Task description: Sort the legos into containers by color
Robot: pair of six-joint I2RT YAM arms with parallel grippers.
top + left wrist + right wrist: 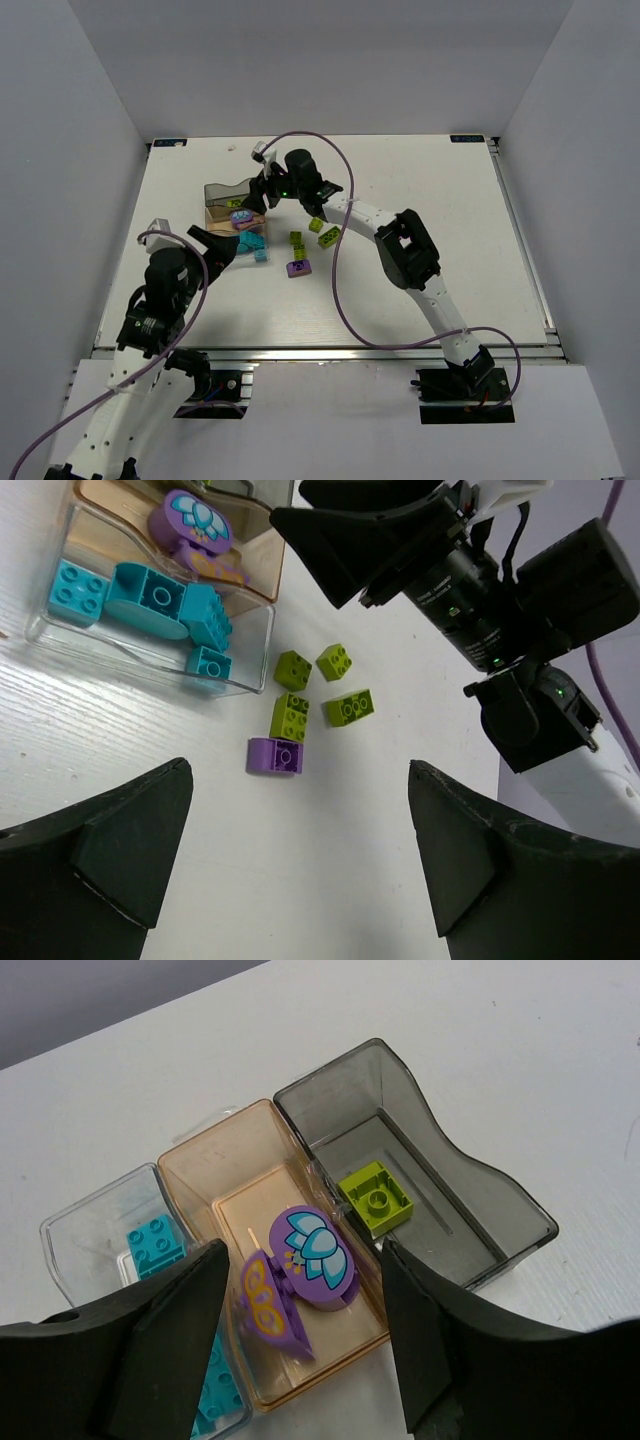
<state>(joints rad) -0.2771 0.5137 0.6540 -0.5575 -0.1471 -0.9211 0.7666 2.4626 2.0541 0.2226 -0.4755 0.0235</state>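
Since the lime-green lego brick (377, 1198) lies in the smoky grey translucent tray (480, 1185) under our empty, parted right gripper (300, 1290), we should lift that gripper straight up. Our left gripper (298, 775), spread wide, hovers a short way from the purple brick (275, 755) on the white counter (350, 860), beside four lime ones (290, 717).

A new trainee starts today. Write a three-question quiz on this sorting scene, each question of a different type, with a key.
1. True or false: the grey tray holds a green brick.
2. How many green bricks lie loose on the table?
3. Which tray holds the purple pieces: A grey, B amber, C clear?
Key: 1 true; 2 four; 3 B.
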